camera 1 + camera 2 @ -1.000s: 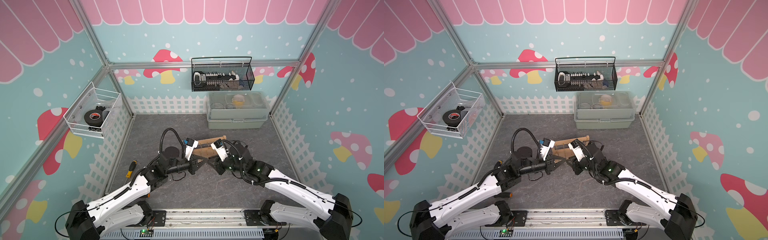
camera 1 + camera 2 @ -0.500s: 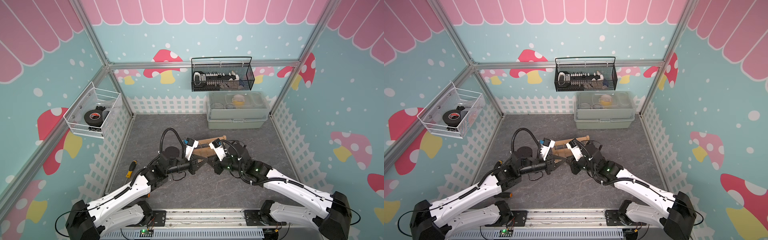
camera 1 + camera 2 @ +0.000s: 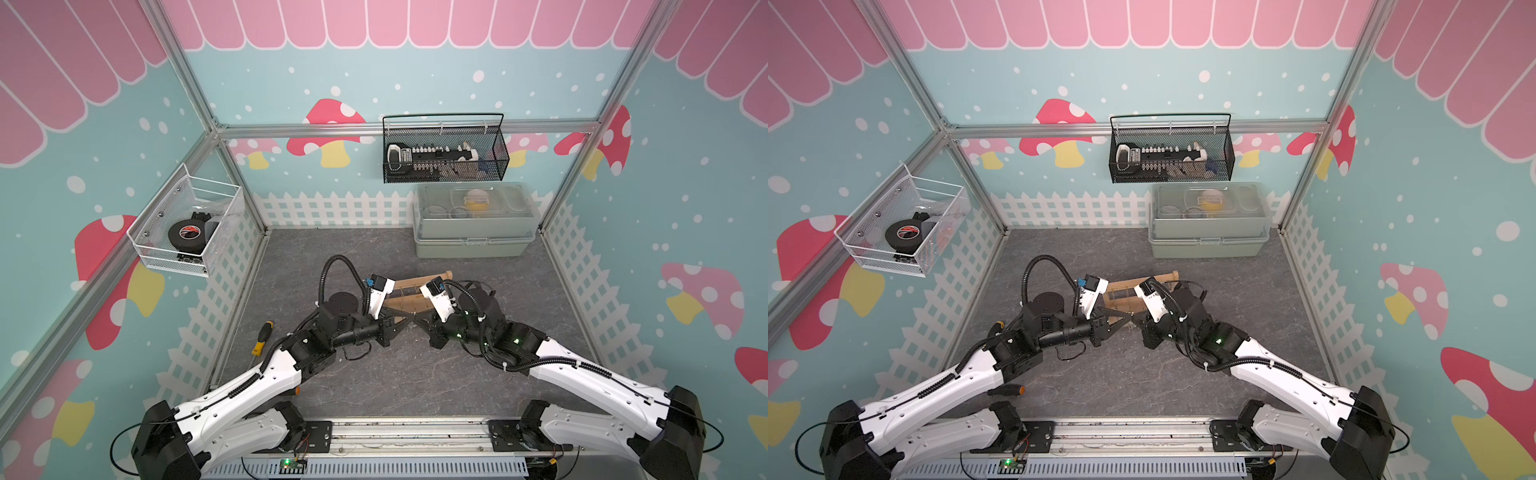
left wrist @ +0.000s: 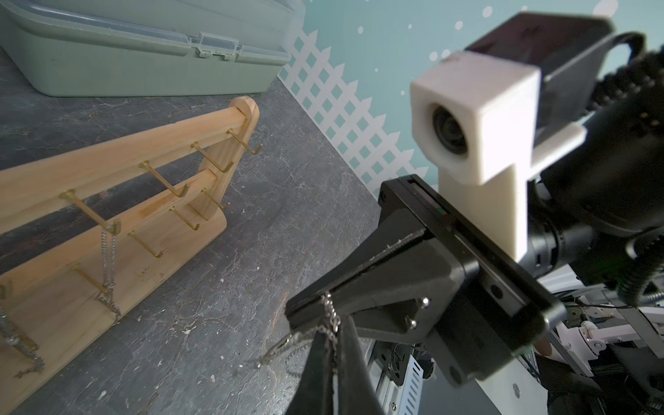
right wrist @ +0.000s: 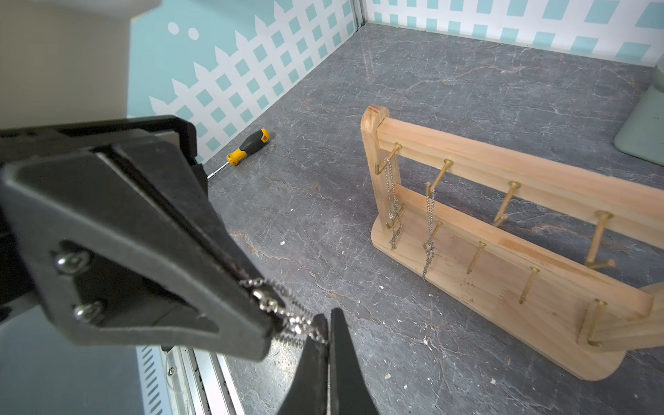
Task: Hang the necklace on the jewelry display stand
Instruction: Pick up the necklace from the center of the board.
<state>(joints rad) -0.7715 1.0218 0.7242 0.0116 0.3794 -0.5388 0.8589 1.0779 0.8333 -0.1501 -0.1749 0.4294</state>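
The jewelry display stand (image 3: 415, 291) (image 3: 1127, 291) is light wood with gold hooks and stands mid-table just behind both grippers. Two thin chains (image 5: 429, 222) hang from its hooks. In both top views my left gripper (image 3: 400, 325) (image 3: 1120, 319) and right gripper (image 3: 417, 321) (image 3: 1136, 321) meet tip to tip in front of the stand. The silver necklace (image 5: 287, 312) (image 4: 332, 316) is a short chain bridging the two tips. My left gripper (image 4: 332, 336) is shut on it, with a loose end dangling toward the table. My right gripper (image 5: 328, 319) is shut on it too.
A grey-green lidded box (image 3: 473, 241) sits at the back right. A yellow-and-black screwdriver (image 3: 262, 338) (image 5: 248, 147) lies by the left fence wall. A black wire basket (image 3: 444, 153) hangs on the back wall and a white one (image 3: 187, 228) holding tape on the left wall.
My right gripper has edged left up to the left gripper's tip and its jaws have closed on the necklace. The left arm has stayed put.
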